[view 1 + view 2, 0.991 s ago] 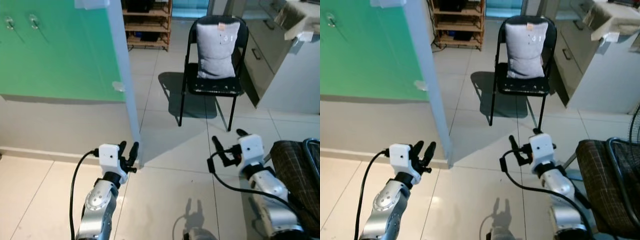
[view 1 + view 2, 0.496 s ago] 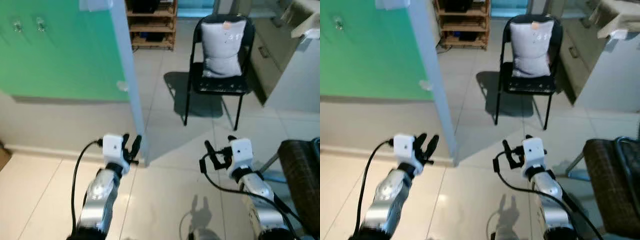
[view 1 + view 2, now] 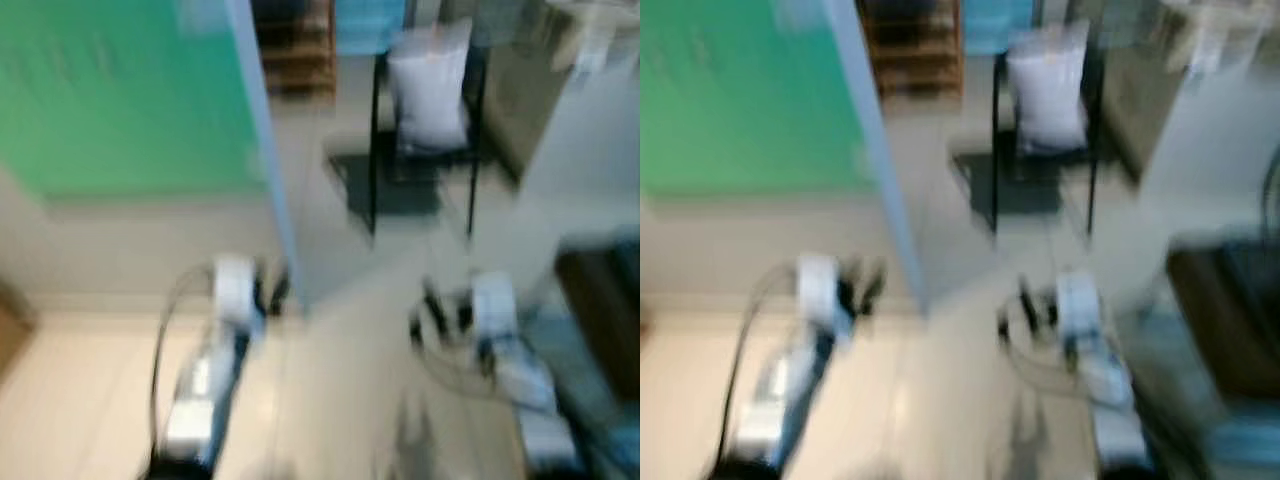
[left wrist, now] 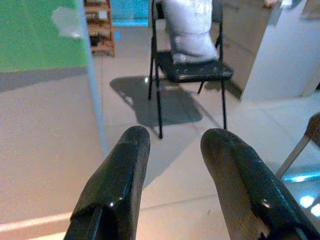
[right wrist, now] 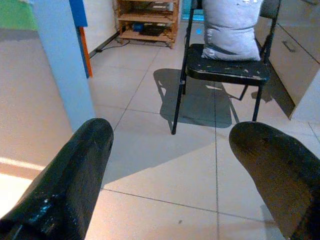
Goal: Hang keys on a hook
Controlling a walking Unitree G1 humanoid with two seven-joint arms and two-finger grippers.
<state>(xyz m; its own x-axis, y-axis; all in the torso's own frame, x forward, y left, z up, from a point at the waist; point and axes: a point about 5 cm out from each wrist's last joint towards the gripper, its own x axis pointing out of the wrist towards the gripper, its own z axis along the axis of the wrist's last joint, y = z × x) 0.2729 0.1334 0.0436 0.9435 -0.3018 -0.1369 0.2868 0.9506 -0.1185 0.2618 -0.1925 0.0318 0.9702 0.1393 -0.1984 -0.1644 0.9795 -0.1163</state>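
Right, your head views are smeared with motion blur, so read them loosely; two grippers are up in front of you, the left gripper [image 4: 172,165] with its two black fingers parted by a narrow gap and nothing between them, the right gripper [image 5: 172,172] with its fingers spread wide and likewise empty; you can make out both again in the blurred head view, left gripper [image 3: 268,292] near the blue post, right gripper [image 3: 445,312] out over open floor; one black chair [image 5: 225,72] stands ahead of you on the tiles, and on its seat sits one grey cushion [image 5: 231,24], upright against the backrest; one wooden shelf unit [image 5: 150,20] stands behind it, contents too small to tell; one green wall panel [image 3: 120,95] fills your left side, ending at a pale blue post [image 5: 62,65]; keys and hook, you cannot make out in this blur; the floor [image 5: 165,165] is pale glossy tile, with the chair's shadow lying across it.
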